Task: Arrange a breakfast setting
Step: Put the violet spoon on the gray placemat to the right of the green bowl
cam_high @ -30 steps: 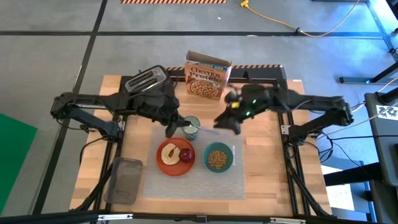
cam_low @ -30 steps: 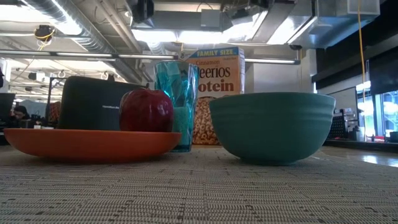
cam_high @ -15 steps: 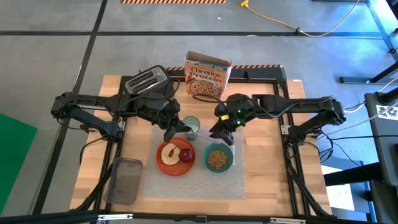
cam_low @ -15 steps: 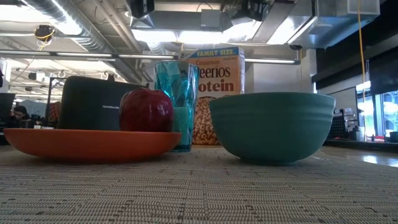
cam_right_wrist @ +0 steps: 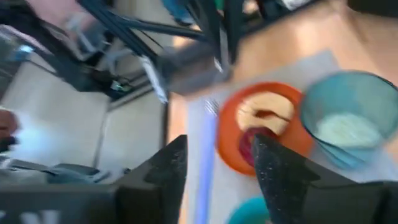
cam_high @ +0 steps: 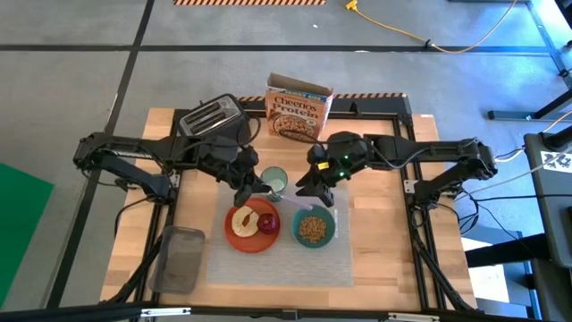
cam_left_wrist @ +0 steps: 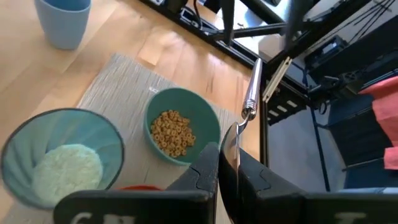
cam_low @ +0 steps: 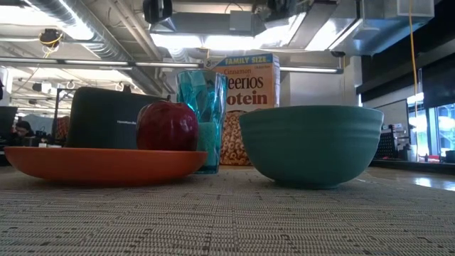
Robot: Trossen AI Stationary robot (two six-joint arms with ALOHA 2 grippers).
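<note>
On the placemat (cam_high: pixel 277 246) sit an orange plate (cam_high: pixel 251 226) with toast (cam_high: pixel 241 221) and apple (cam_high: pixel 268 223), and a teal bowl (cam_high: pixel 314 228) of cereal. The left claw (cam_left_wrist: pixel 228 163) pinches the spoon (cam_left_wrist: pixel 249 102) beside the tumbler (cam_high: pixel 275 182) — the right claw (cam_right_wrist: pixel 214 163), fingers spread, hovers just behind the bowl.

One placemat (cam_high: pixel 268 255) lies on the table, and on it sit one orange plate (cam_high: pixel 243 238), one teal bowl (cam_high: pixel 314 228) filled with cereal rings, and one green tumbler (cam_high: pixel 274 182). The plate carries one toast slice (cam_high: pixel 241 221) and one red apple (cam_high: pixel 268 223). One metal spoon (cam_left_wrist: pixel 238 134) shows in the left wrist view. Beyond the mat stand one black toaster (cam_high: pixel 211 114) and one cereal box (cam_high: pixel 298 109). One small blue cup (cam_left_wrist: pixel 63 20) appears in the left wrist view. One grey tray-like thing (cam_high: pixel 180 258), possibly a lid, lies at the table's near left corner. Two arms reach in, each with one gripper: left gripper (cam_high: pixel 243 189), right gripper (cam_high: pixel 307 186).
</note>
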